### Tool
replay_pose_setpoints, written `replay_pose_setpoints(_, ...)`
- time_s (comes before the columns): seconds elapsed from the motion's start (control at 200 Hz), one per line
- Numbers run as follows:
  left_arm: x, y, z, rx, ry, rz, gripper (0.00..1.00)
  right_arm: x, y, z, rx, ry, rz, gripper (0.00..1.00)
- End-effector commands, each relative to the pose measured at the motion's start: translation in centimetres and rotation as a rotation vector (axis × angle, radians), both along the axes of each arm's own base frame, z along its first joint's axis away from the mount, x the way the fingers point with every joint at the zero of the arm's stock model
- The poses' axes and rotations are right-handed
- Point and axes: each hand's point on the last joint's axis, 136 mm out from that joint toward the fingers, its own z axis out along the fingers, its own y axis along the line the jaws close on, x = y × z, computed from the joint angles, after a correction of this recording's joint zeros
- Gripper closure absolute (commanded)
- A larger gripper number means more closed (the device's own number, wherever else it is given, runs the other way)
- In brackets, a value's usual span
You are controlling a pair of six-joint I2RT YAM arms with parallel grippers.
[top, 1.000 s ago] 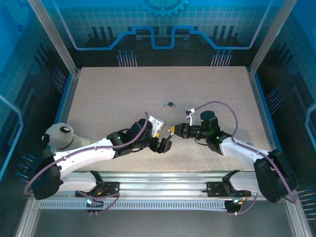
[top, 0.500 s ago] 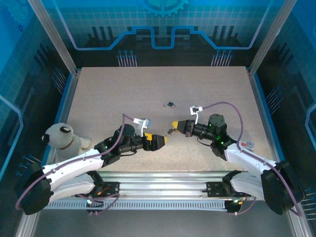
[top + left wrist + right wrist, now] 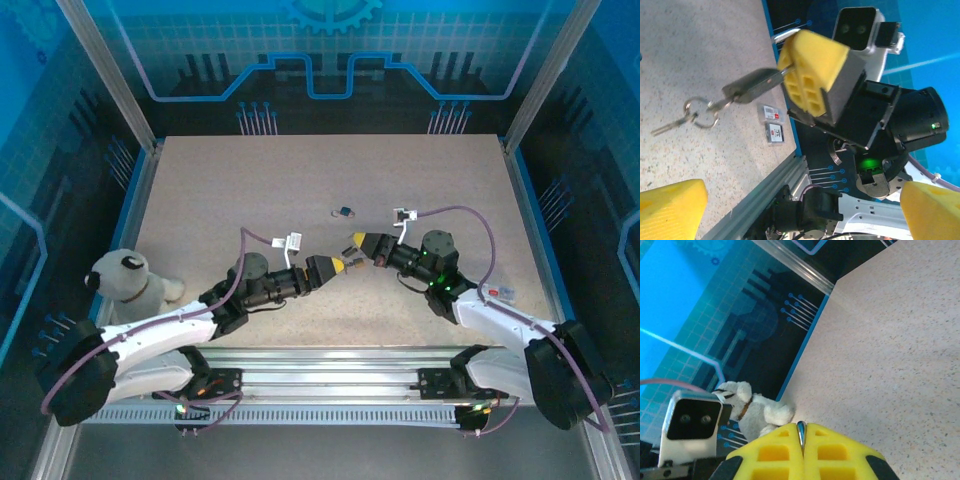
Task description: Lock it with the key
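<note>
your right gripper (image 3: 357,244) is clamped tight on the padlock (image 3: 751,85), its yellow pads (image 3: 812,62) pinching the rounded metal shackle, near the middle of the worktop (image 3: 250,190). a ring (image 3: 704,111) with a key (image 3: 670,125) is attached to its free end. your left gripper (image 3: 335,267) faces it tip to tip, jaws spread wide and holding nothing. a small dark thing (image 3: 344,211) lies on the worktop just beyond; you can't tell what it is.

Bright, even overhead light on speckled beige bench (image 3: 250,190); soft shadows; blue panel walls (image 3: 420,60) glow; L-wrist yellow gripper pads (image 3: 670,205) blurry.
</note>
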Motion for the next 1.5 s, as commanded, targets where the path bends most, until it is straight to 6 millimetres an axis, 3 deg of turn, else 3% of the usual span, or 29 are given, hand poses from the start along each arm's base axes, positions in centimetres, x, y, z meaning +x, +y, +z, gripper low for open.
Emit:
replay_pose_setpoints(0.0,0.1,-0.1,0.9,-0.07,0.046,0.029,0.01,1.0,0.1,3.3,0.045,-0.1,-0.054,1.0)
replay_pose_setpoints(0.565,1.5,0.7,2.2,-0.182,0.1,0.182,0.01,-0.3,2.9,3.6,0.082,-0.143,-0.025,1.0)
replay_pose_setpoints(1.066,2.3,1.3,1.6,-0.191,0.116,0.248,0.01,-1.6,5.1,3.6,0.117,-0.15,0.014,1.0)
replay_pose_setpoints(1.491,2.8,2.1,1.6,-0.19,0.105,0.299,0.01,-2.8,5.2,2.9,0.117,-0.146,0.019,1.0)
